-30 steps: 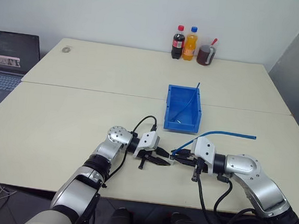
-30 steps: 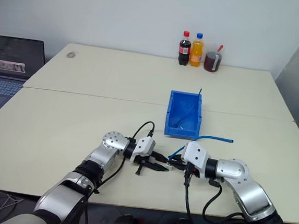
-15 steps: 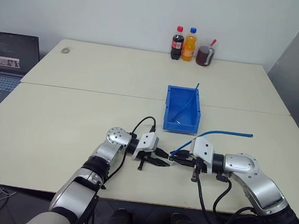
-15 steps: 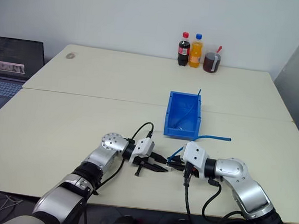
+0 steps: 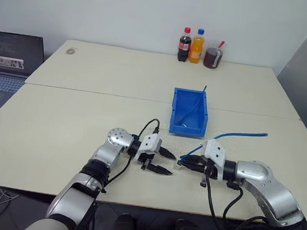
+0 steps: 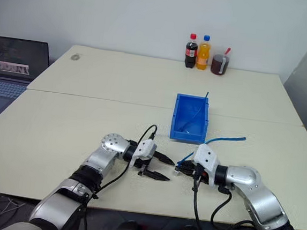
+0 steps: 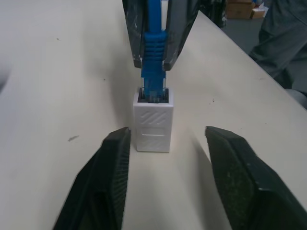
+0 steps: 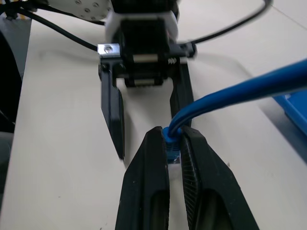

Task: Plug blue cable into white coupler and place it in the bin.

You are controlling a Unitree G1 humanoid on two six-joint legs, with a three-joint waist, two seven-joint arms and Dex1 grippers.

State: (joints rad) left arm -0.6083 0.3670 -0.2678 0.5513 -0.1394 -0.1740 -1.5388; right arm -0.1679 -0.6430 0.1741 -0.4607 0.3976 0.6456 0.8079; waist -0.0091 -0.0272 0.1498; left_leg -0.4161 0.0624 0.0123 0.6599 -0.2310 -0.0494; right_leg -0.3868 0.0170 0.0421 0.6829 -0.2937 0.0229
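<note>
table stretches bare left of our wide-spread left gripper; right gripper pinches the blue cable, plugged into the white coupler. bin holds another blue cable.

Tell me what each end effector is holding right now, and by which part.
The right end effector pinches the blue cable at its plug boot; the left end effector is open, holding nothing.

Pale table, blue bin, two bottles and a mug at far edge, white coupler near front.
</note>
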